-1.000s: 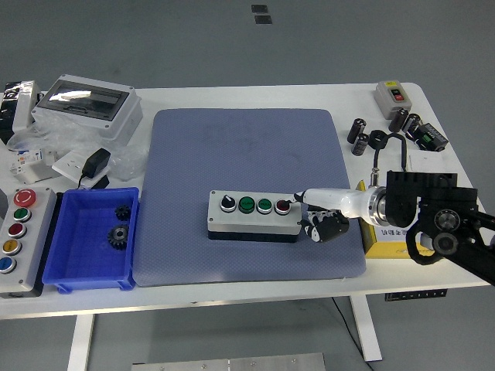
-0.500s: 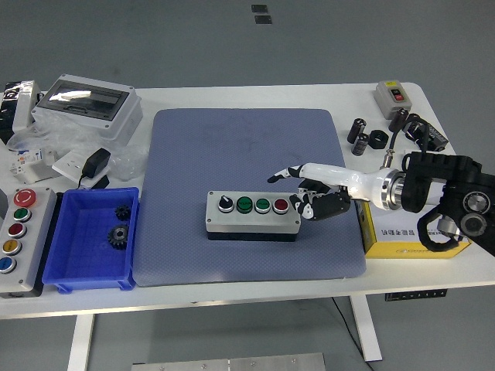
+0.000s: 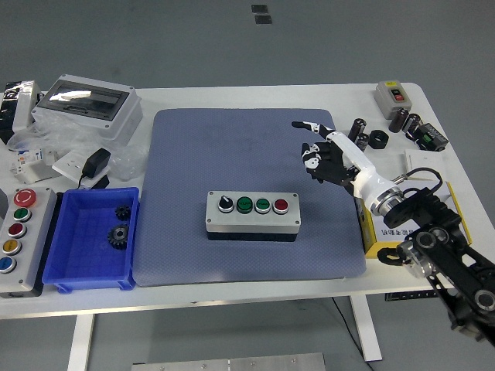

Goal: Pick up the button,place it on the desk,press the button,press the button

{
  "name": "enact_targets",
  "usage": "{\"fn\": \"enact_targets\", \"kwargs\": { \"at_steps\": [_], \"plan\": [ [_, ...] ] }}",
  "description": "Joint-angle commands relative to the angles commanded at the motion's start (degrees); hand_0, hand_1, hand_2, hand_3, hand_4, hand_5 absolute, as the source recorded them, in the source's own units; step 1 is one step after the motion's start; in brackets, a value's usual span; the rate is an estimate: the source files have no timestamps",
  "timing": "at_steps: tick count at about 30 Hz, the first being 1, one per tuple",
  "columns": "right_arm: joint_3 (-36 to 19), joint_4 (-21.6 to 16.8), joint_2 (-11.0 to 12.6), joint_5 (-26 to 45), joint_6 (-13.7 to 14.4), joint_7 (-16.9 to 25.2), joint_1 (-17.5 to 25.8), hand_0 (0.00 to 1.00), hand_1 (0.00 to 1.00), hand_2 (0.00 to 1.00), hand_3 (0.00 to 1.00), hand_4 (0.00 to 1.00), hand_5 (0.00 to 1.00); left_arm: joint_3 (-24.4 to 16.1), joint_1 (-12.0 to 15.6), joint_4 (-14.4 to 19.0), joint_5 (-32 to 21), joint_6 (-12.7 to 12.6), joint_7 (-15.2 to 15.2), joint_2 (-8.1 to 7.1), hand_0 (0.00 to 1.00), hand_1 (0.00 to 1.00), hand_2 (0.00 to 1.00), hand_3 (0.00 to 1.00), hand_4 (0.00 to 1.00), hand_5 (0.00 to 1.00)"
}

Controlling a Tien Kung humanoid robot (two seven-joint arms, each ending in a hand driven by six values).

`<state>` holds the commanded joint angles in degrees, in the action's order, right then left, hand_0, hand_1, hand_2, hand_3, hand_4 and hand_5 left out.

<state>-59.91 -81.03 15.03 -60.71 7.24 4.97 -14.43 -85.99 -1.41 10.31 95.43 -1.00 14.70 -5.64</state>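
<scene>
The button box (image 3: 253, 214), grey with 4 controls on top (1 black knob, 2 green buttons, 1 red button), sits flat on the blue-grey mat (image 3: 246, 151), toward the mat's near edge and a little right of its middle. The right hand (image 3: 329, 157) hangs above the mat's right part, apart from the box and toward the desk's far right corner; its index finger points out straight, the other fingers are curled in, and it holds nothing. Nothing lies between hand and box.

Just off the mat's right edge lies a yellow box (image 3: 380, 236), partly under the forearm. Black cylinders (image 3: 361, 136) and a small switch box (image 3: 393, 94) stand near the far right corner. Left of the mat is a blue bin (image 3: 92, 263) with 2 gears (image 3: 118, 236), a second control panel (image 3: 18, 236) at the left edge, and a grey enclosure (image 3: 87, 105) at the far left of the white desk (image 3: 232, 295).
</scene>
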Motion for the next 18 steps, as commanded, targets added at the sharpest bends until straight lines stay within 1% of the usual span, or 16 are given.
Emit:
{"fn": "enact_targets", "kwargs": {
  "at_steps": [1, 2, 4, 7, 8, 10, 13, 14, 18],
  "plan": [
    [0.61, 1.26, -0.78, 2.38, 1.78, 2.41, 0.47, 0.125, 0.314, 0.487, 0.828, 0.529, 0.177, 0.03, -0.06, 0.00, -0.07, 0.01, -0.04, 0.02, 0.599, 0.594, 0.520, 0.586, 0.574, 0.185],
    [1.28, 2.85, -1.38, 4.78, 3.58, 4.82, 1.08, 0.626, 0.679, 0.720, 0.784, 0.938, 0.647, 0.04, -0.15, 0.00, -0.07, 0.04, -0.09, 0.02, 0.599, 0.594, 0.520, 0.585, 0.574, 0.191],
    [1.19, 4.27, -1.87, 8.79, 5.26, 8.63, 2.01, 0.626, 0.679, 0.720, 0.784, 0.938, 0.647, 0.02, -0.19, 0.00, -0.08, 0.07, -0.13, -0.03, 0.599, 0.594, 0.520, 0.585, 0.574, 0.191],
    [-0.97, 3.03, -2.30, 13.28, 4.64, 12.87, 3.50, 0.626, 0.679, 0.720, 0.784, 0.938, 0.647, -0.02, -0.05, 0.00, -0.17, 0.04, -0.16, -0.14, 0.599, 0.594, 0.520, 0.585, 0.574, 0.191],
    [-1.78, 2.53, -2.36, 14.31, 4.16, 13.82, 3.83, 0.795, 0.783, 0.797, 0.818, 0.955, 0.902, -0.09, 0.03, 0.00, -0.12, 0.03, -0.13, -0.16, 0.600, 0.593, 0.521, 0.586, 0.573, 0.191],
    [-3.56, 1.74, -2.36, 15.57, 3.28, 14.92, 4.41, 0.795, 0.783, 0.797, 0.818, 0.955, 0.902, -0.28, 0.16, 0.00, -0.04, 0.01, -0.05, -0.18, 0.600, 0.593, 0.521, 0.586, 0.573, 0.191],
    [-5.28, 1.63, -2.19, 16.84, 2.75, 15.27, 4.90, 0.795, 0.783, 0.797, 0.818, 0.955, 0.902, -0.30, 0.15, 0.00, -0.19, 0.00, -0.07, -0.14, 0.600, 0.593, 0.521, 0.586, 0.573, 0.191],
    [-5.78, 1.86, -2.14, 17.81, 2.70, 15.40, 5.02, 0.832, 0.779, 0.797, 0.788, 0.956, 0.998, -0.24, 0.11, 0.00, -0.32, 0.00, -0.10, -0.12, 0.599, 0.594, 0.524, 0.587, 0.573, 0.191],
    [-6.84, 4.90, -2.40, 23.36, 1.42, 16.30, 5.51, 0.832, 0.779, 0.797, 0.788, 0.956, 0.998, 0.17, -0.04, 0.00, -0.79, 0.04, -0.23, -0.03, 0.599, 0.594, 0.524, 0.587, 0.573, 0.191]
  ]
}}
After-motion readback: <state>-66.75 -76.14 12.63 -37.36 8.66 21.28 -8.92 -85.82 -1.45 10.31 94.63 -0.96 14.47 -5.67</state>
